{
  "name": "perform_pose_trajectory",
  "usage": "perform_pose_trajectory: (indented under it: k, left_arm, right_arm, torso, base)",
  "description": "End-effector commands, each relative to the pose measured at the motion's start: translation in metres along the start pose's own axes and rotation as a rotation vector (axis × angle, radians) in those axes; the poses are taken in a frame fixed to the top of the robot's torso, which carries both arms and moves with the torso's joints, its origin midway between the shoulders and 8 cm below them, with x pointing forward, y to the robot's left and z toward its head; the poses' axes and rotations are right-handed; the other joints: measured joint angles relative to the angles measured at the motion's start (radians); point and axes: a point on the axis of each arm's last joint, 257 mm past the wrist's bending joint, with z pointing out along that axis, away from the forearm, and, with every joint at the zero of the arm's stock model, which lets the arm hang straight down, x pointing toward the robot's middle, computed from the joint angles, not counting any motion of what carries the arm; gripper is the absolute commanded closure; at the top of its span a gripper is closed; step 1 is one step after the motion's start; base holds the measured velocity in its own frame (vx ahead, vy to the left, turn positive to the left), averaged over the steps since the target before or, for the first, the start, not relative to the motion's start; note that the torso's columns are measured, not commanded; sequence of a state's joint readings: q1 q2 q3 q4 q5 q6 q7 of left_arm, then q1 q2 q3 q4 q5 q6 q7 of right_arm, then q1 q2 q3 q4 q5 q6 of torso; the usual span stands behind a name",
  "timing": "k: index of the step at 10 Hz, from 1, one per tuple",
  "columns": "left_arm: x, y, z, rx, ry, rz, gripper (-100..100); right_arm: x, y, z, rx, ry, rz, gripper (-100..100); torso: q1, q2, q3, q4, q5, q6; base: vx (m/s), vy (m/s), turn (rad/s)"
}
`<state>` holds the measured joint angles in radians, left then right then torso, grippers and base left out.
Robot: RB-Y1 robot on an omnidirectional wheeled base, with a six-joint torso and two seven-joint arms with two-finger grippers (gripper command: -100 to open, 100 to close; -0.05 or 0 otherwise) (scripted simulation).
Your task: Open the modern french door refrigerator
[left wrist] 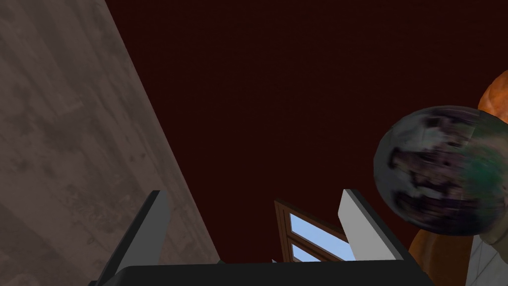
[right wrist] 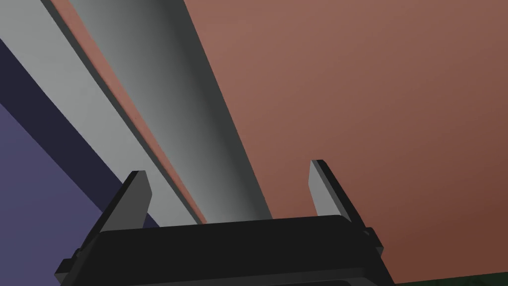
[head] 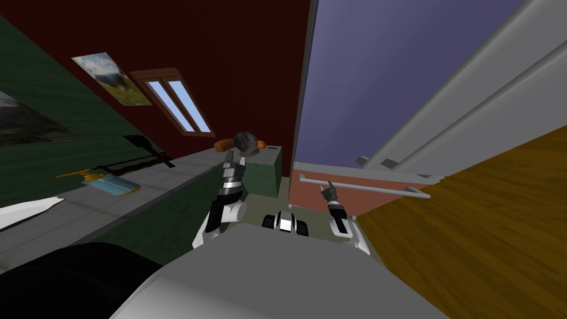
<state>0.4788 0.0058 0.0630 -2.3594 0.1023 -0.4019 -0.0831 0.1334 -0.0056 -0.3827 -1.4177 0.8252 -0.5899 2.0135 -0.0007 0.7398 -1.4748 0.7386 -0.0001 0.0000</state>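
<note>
Head view: the refrigerator (head: 354, 83) stands just ahead of me, with my right gripper (head: 328, 188) at the grey bar handle (head: 382, 189) on its reddish lower panel (head: 315, 202).

Left wrist view: my left gripper (left wrist: 253, 198) is spread, grasping nothing, beside a mottled ball (left wrist: 441, 169).

Right wrist view: the fingers are spread with the handle between them, unclamped.

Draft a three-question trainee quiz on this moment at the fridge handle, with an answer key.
1. True or false: the right tool is shut on the grey handle bar.
2. The panel behind that bar is: A reddish-brown, B green, C white.
3. Which tool is beside the dark mottled ball?
Key: 1 false, it is open; 2 A; 3 the left tool.
</note>
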Motion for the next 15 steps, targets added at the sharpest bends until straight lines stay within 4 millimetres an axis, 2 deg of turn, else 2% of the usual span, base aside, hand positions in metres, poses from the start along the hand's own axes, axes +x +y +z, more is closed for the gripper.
perform_pose_trajectory:
  k: [1, 2, 4, 5, 6, 8, 15]
  left_arm:
    - [0.0, 0.0, 0.0, 0.0, 0.0, 0.0, 0]
    - [0.0, 0.0, 0.0, 0.0, 0.0, 0.0, 0]
    - [0.0, 0.0, 0.0, 0.0, 0.0, 0.0, 0]
    - [0.0, 0.0, 0.0, 0.0, 0.0, 0.0, 0]
    - [0.0, 0.0, 0.0, 0.0, 0.0, 0.0, 0]
    - [0.0, 0.0, 0.0, 0.0, 0.0, 0.0, 0]
    - [0.0, 0.0, 0.0, 0.0, 0.0, 0.0, 0]
  right_arm:
    - [-0.011, 0.011, -0.002, 0.001, 0.013, 0.033, -100]
    - [-0.008, 0.008, -0.003, 0.001, 0.009, 0.024, -100]
    - [-0.004, -0.001, 0.008, 0.003, 0.017, 0.023, -100]
    - [-0.005, 0.001, 0.006, 0.003, 0.014, 0.021, -100]
    - [-0.008, 0.008, -0.002, 0.001, 0.01, 0.024, 100]
    - [-0.004, -0.003, 0.006, 0.009, 0.006, 0.02, 100]
    - [-0.002, -0.002, 0.005, -0.009, 0.003, 0.021, 100]
  torso:
    - [-0.001, 0.0, 0.0, 0.0, 0.0, 0.0]
    - [-0.001, -0.001, -0.001, 0.0, 0.0, 0.0]
    - [0.001, -0.004, -0.002, -0.001, 0.0, 0.0]
    - [0.001, -0.005, -0.003, -0.002, 0.0, 0.0]
    - [0.001, -0.002, -0.002, -0.001, 0.0, 0.0]
    - [-0.002, -0.004, -0.001, -0.006, -0.005, -0.002]
    - [0.0, -0.002, -0.001, -0.004, -0.003, -0.001]
  base:
    - [0.003, 0.006, -0.003]
    - [0.0, 0.0, 0.0]
    - [0.058, 0.003, 0.042]
    - [0.034, -0.002, 0.007]
    - [-0.034, -0.005, -0.055]
    - [-0.076, -0.002, -0.017]
    - [-0.162, 0.014, -0.013]
